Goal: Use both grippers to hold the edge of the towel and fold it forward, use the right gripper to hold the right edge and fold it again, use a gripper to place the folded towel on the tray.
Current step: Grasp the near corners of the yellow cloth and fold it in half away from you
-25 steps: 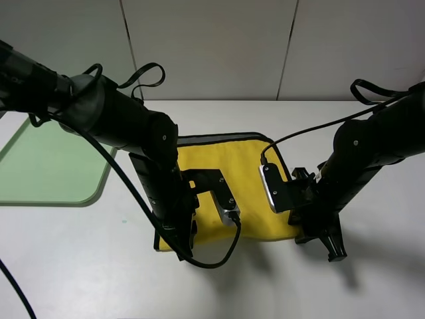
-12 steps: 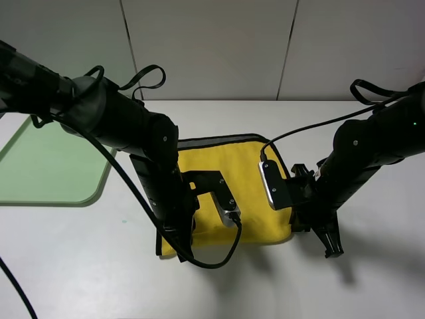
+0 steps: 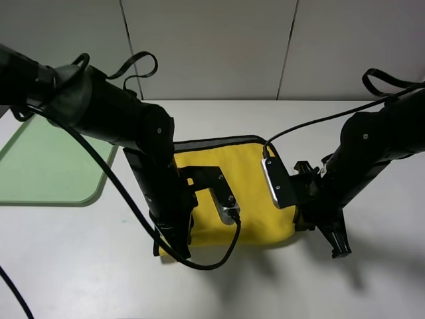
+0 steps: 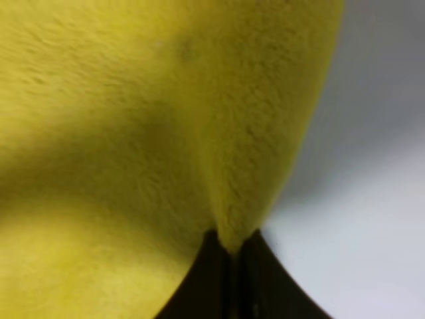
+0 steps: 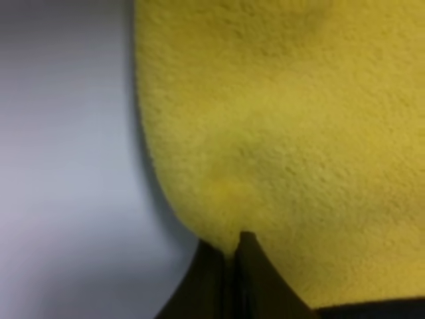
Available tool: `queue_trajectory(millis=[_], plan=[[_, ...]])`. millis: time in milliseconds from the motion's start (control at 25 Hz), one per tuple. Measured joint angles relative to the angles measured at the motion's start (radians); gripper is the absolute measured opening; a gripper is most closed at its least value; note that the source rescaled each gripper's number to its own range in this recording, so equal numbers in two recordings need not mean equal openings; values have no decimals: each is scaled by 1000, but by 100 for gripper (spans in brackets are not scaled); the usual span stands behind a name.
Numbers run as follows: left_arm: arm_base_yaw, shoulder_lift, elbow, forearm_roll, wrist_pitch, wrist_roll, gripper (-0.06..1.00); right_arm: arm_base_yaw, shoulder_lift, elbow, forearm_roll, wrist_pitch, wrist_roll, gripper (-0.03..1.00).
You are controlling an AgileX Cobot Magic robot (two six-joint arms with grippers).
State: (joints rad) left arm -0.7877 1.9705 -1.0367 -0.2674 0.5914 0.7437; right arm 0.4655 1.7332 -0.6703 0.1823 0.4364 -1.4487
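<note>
Spreading over a white counter [image 3: 80,286], a yellow towel [image 3: 246,169] with a dark trim along its far edge is gripped at both near corners. The fabric runs away from both sets of jaws toward the back wall, and the stretch of near edge between them casts a soft shadow on the counter.

The left gripper [image 4: 231,251] has its jaws pressed nearly together on the near left corner, with a ridge of yellow pile pinched between them. Bare counter shows just beside that corner in the left wrist view.

The right gripper [image 5: 231,249] has its jaws drawn equally tight on the near right corner, a small bulge of towel sitting just above where they meet. Grey counter lies just beside the towel's rounded edge there.

Both black arms reach down from the back, one on each side of the towel, with black cables looping off them.

A pale green tray [image 3: 46,166] rests on the counter well apart from the left jaws, out beyond the left arm, not touching the towel.
</note>
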Motion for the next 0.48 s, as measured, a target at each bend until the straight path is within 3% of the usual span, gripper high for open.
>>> queue_trajectory(millis=[480], plan=[[0,-116,0,41,67,-4,0,0,-213,2,0,145,12,0]])
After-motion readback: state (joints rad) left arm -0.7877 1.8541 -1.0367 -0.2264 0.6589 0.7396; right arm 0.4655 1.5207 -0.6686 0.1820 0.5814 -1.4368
